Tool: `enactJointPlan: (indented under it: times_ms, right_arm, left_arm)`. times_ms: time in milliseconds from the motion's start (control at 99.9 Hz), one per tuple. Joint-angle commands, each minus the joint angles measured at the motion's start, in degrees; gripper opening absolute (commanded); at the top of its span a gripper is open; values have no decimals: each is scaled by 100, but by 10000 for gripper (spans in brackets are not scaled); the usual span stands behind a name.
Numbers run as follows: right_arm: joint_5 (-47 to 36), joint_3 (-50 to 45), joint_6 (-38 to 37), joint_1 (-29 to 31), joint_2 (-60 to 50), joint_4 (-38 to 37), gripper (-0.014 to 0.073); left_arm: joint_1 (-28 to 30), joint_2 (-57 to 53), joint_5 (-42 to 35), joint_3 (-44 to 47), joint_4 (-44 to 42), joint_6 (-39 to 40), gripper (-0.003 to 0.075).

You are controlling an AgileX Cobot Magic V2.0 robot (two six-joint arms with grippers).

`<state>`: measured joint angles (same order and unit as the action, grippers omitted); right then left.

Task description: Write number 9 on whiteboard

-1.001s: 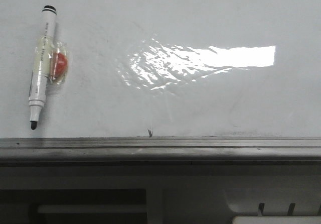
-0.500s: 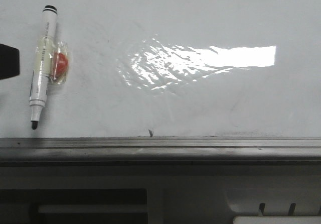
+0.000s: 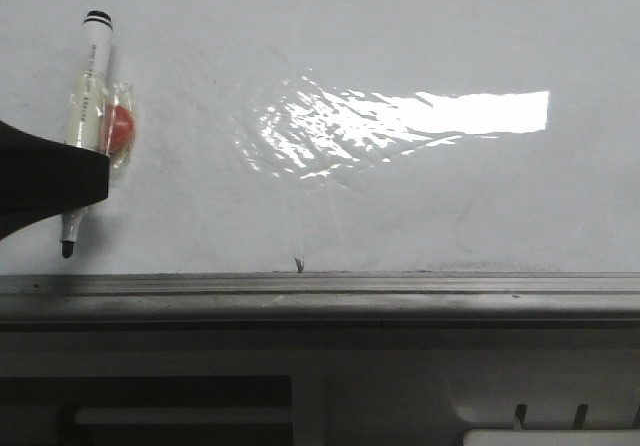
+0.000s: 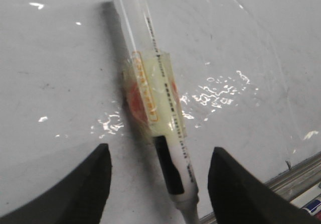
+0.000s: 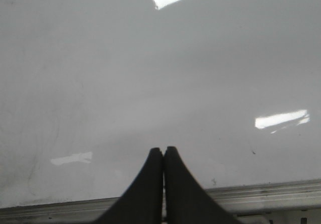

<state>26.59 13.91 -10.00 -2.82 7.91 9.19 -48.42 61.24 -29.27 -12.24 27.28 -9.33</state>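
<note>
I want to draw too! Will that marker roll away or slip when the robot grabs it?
Probably it won't roll far: the marker has a lumpy taped-on pad with an orange piece beside its round barrel. It looks stiff and light, so the open left gripper should lift it easily. The smooth plastic and glossy whiteboard might let it slide a bit.

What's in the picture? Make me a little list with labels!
board: whiteboard, nothing written yet, bright glare patch
pen: marker lying flat on the board, tip uncapped, a taped-on orange bit at its middle
left gripper: jaws open, one on each side of the marker, not gripping
right gripper: jaws shut, empty, over bare board
rail: grey rail along the board's near edge
</note>
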Motion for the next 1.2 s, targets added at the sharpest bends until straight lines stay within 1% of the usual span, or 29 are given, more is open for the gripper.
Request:
enactJointPlan:
  times_ms: [0, 110, 240, 250, 290, 330, 440, 510, 560, 600, 670, 740, 790, 850, 880, 961, 1021, 1061, 1101, 1111, 1131, 1161, 1191]
  right_arm:
    - [-425, 191, 34, -7, 116, 10, -69]
    - [-425, 191, 34, -7, 116, 10, -69]
    - [-380, 191, 34, -7, 116, 10, -69]
    - [-344, 191, 34, -7, 116, 10, -69]
    - [-243, 191, 34, -7, 119, 10, -69]
    - [-157, 191, 34, -7, 130, 10, -69]
    - [-136, 214, 105, -45, 203, 10, -69]
    - [-145, 214, 120, -211, 267, 10, -69]
    - [-160, 246, 294, -411, 331, 27, -69]
    - [-160, 301, 569, -544, 422, 64, -69]
    - [-174, 467, 1000, -808, 597, 64, -69]
    - [-174, 704, 1230, -1075, 851, 64, -69]
    - [-174, 885, 1442, -1290, 1081, 64, -69]
    - [-186, 1099, 1620, -1561, 1338, 64, -69]
    - [-186, 1232, 1650, -1733, 1517, 64, -69]
    - [-91, 1544, 1650, -2118, 1910, 178, -63]
    - [99, 1813, 1650, -2440, 2293, 467, -21]
    - [179, 1970, 1650, -2681, 2536, 627, 40]
    - [191, 2108, 1650, -2946, 2764, 652, 129]
    - [191, 2129, 1650, -2991, 2799, 652, 164]
    - [150, 2188, 1650, -3123, 2900, 652, 202]
    - [80, 2263, 1650, -3298, 3059, 652, 295]
    - [-32, 2346, 1650, -3515, 3180, 652, 365]
  left_arm:
    - [-38, 94, -456, -172, 7, 33, 331]
    - [-38, 205, -456, -172, 7, 33, 220]
    - [-38, 209, -456, -172, 7, 33, 57]
    - [-38, 209, -456, -172, 7, 33, 57]
    - [-38, 209, -456, -172, 7, 33, 6]
    - [-38, 209, -456, -172, 7, 33, -21]
    - [-38, 209, -456, -172, -31, 33, -20]
    - [-38, 130, -445, -172, -239, 33, -20]
    - [-38, -4, -403, -172, -480, 33, -20]
    - [-38, -105, -314, -184, -628, 33, -20]
    - [-38, -349, 66, -254, -794, 33, -20]
    - [-38, -615, 736, -429, -1012, 33, -20]
    - [-38, -776, 1185, -569, -1343, 33, -20]
    - [-38, -924, 1594, -684, -2050, 33, -20]
    - [-38, -975, 1720, -716, -2476, 33, -20]
    - [-38, -1002, 1761, -743, -3046, 33, -20]
    - [-38, -1002, 1703, -743, -3169, 33, -20]
    - [-38, -982, 1676, -743, -3259, 33, -20]
    - [-38, -961, 1678, -743, -3450, 33, -20]
    - [-38, -961, 1678, -743, -3490, 33, -20]
    - [-38, -956, 1678, -743, -3618, 33, -20]
    - [-38, -956, 1662, -743, -3854, 33, -20]
    - [-38, -956, 1644, -743, -3985, 33, -20]
